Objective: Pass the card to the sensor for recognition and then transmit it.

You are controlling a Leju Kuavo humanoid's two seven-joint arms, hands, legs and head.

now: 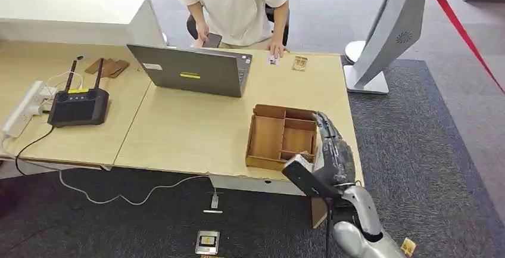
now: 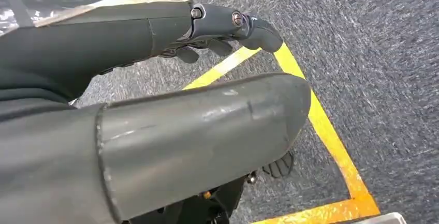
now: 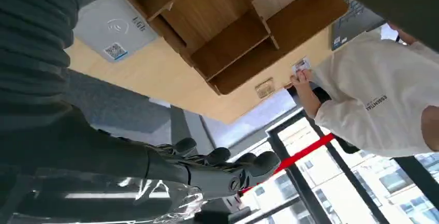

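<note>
A small white card (image 1: 273,59) lies at the table's far edge under the fingers of a person in a white shirt (image 1: 235,2); the right wrist view shows the card (image 3: 300,66) too. My right hand (image 1: 330,148) hovers over the near right corner of a wooden compartment tray (image 1: 268,136), its fingers (image 3: 222,167) stretched out and holding nothing. Beside the tray (image 3: 233,43) lies a grey card sensor (image 3: 115,30) with a QR code. My left hand (image 2: 228,25) hangs over carpet with nothing in it.
An open laptop (image 1: 193,70) stands mid-table, a black antenna device (image 1: 77,106) and a power strip (image 1: 24,109) to the left. A small wooden piece (image 1: 299,62) lies near the card. A white kiosk base (image 1: 366,79) stands right of the table.
</note>
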